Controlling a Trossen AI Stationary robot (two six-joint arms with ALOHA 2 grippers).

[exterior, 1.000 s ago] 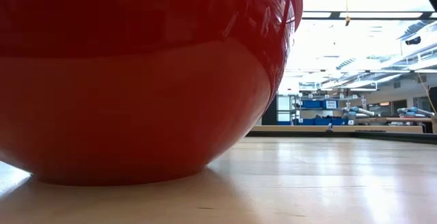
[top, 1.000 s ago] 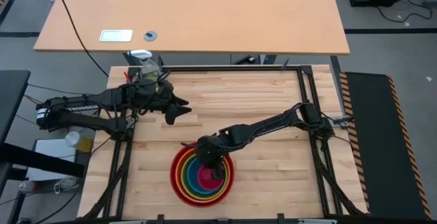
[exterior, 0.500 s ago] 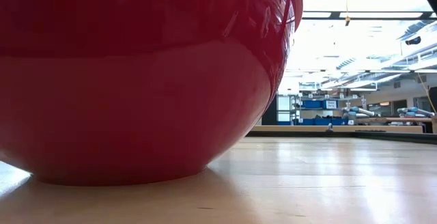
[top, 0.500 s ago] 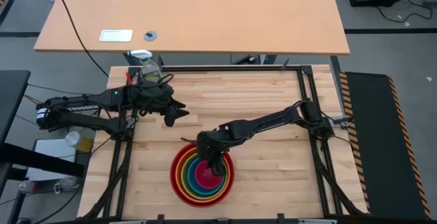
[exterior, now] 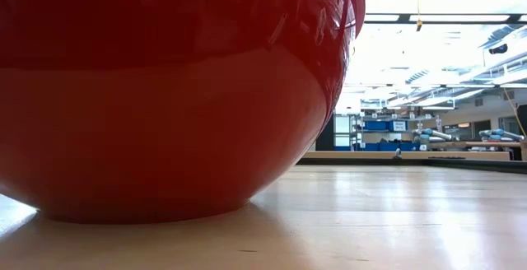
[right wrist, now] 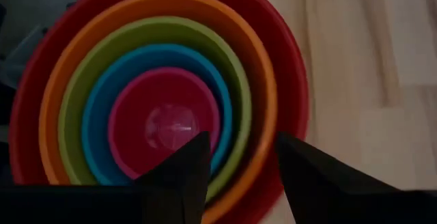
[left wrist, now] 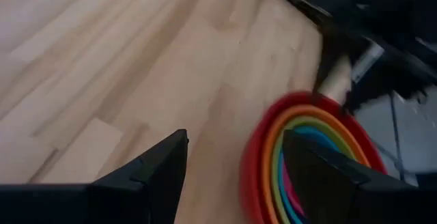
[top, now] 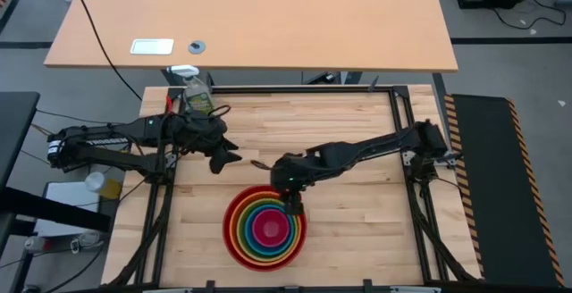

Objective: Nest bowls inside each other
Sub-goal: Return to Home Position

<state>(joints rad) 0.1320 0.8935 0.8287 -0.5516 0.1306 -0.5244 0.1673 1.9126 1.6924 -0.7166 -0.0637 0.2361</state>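
Note:
The five bowls are nested near the table's front edge: red bowl (top: 231, 236) outermost, then orange (right wrist: 263, 108), yellow-green (right wrist: 235, 80), blue (right wrist: 95, 125) and pink bowl (top: 267, 229) in the middle. The red bowl's base stands on the wood, and its wall (exterior: 165, 97) fills the low view. My right gripper (top: 292, 205) hangs open above the stack's far right rim, and in its wrist view (right wrist: 242, 173) nothing lies between the fingers. My left gripper (top: 223, 154) waits open at the far left, slanting down toward the stack (left wrist: 235, 173).
A green spray bottle (top: 197, 98) stands at the table's far left corner, just behind my left arm. Black frame rails (top: 399, 123) run along the table's edges. Bare wood (top: 357, 230) lies to the right of the bowls.
My right gripper has risen out of the nested bowls and drawn back toward the table's far right; it now hangs above the rim. The pink bowl has stayed inside the blue one. My left gripper has tipped a little further down.

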